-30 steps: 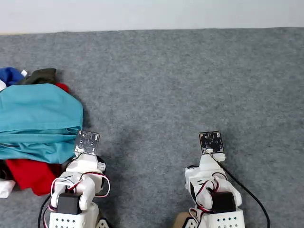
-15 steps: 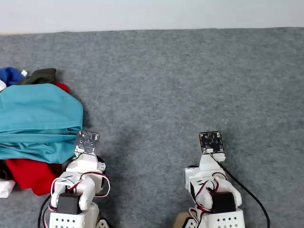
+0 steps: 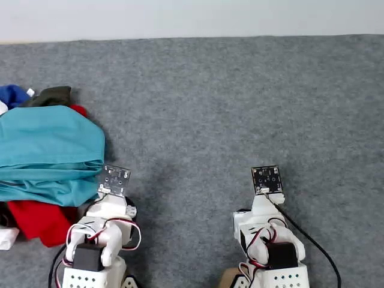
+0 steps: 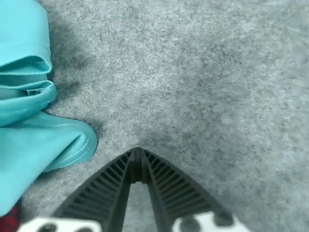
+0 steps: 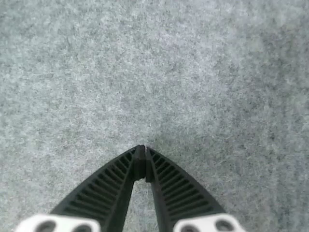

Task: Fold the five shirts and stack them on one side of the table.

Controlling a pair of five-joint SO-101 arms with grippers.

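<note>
Jaws both closed, empty; teal shirt (image 3: 51, 153) folds run left-right.

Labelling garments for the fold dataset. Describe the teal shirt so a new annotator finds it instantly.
On the grey table, find the clothes heap at the robot's left edge. The teal shirt lies on top, the biggest piece showing. It is the only teal one: a red shirt pokes out on the robot's side, a dark blue piece and a dark green piece behind.
</note>
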